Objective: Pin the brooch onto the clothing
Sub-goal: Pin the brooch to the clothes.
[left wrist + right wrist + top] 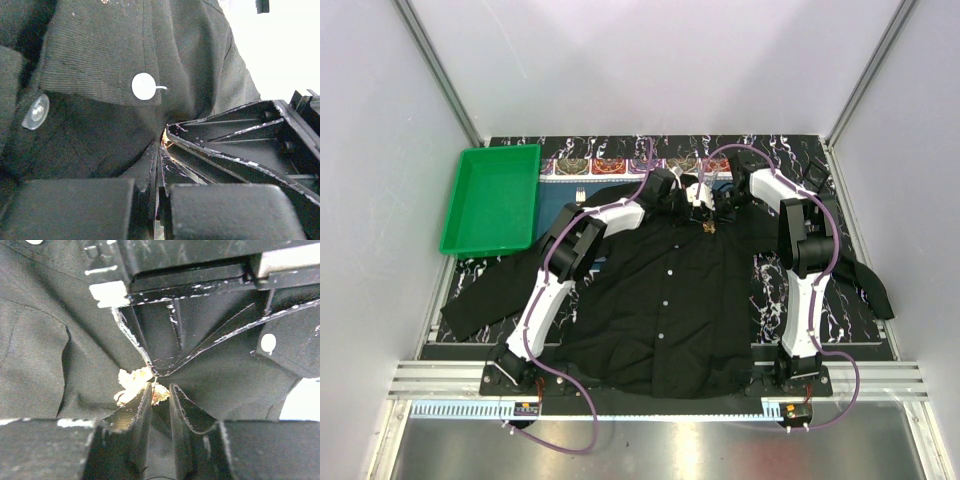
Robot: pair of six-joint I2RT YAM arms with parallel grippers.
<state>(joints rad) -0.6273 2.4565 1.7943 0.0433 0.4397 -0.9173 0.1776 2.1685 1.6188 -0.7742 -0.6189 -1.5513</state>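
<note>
**A:** Left pincer?

**B:** My left pincer (158, 155) is clamped tight, no gap. A fold of the shirt (660, 310) runs up between its tips, so it's gripping cloth.

**A:** Right?

**B:** My right pincer (161, 390) stands at a narrow slot, fingers (132, 432) apart. The brooch (134, 385) sits at one fingertip, mostly outside it, with a sliver of gold in the slot. Can't tell whether either finger presses on it.

**A:** Where's the brooch on the garment?

**B:** Upper chest, just below the collar, beside the button row on my right. From above it's a small gold speck (708, 228) where both pincers meet. In the right wrist view my left tips (157, 367) close to a point on the cloth just beside it, facing the right tips.

**A:** Pin through the cloth?

**B:** Can't tell. The back of it is hidden.

**A:** Shirt layout?

**B:** Front up on the table (860, 330), buttoned, sleeves spread to both sides. A white button (145, 86) shows near my left tips.

**A:** Anything else?

**B:** Green tray (490, 200) at far left, near the left sleeve. Patterned mat (610, 165) along the far edge, behind the collar.
</note>
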